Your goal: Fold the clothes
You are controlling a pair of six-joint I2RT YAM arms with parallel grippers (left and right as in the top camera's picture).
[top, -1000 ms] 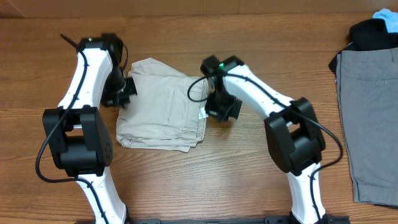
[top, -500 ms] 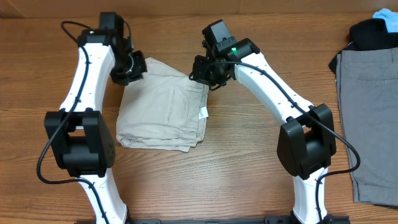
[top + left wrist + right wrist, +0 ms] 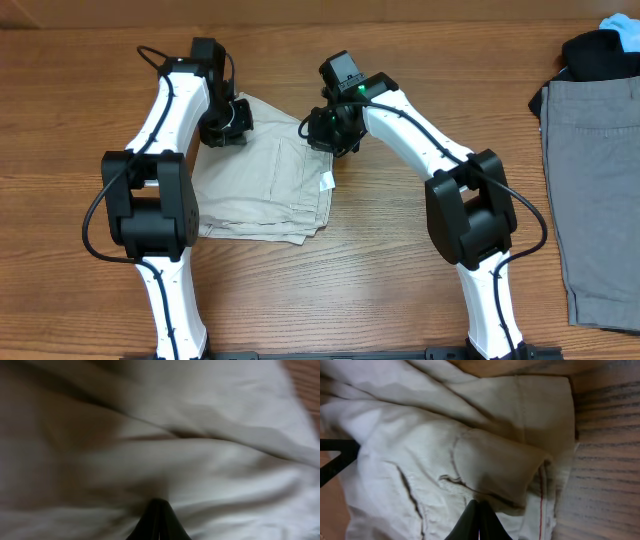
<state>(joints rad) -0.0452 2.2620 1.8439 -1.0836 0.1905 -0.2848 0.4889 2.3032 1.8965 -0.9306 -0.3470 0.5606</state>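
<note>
the shorts point(image 3: 262, 180), light beige, lie folded into a rough rectangle on the wooden table point(image 3: 400, 290), left of the middle, with a small white label point(image 3: 326, 182) showing at their right edge. the left gripper point(image 3: 233, 124) is down on the far left corner of the shorts; its wrist camera sees only blurred pale cloth and one dark tip at the bottom of the picture, so its fingers are pressed together. the right gripper point(image 3: 322, 128) is at the far right corner, where the cloth is drawn up against it. in the right wrist view its fingers meet in a single dark point, pinching the shorts just by a rolled fold of the waistband with a thin red stitch line beside it. well apart, at the right edge of the table, lies a gray garment point(image 3: 590, 190), with a black item point(image 3: 598, 55) at its far end.
</note>
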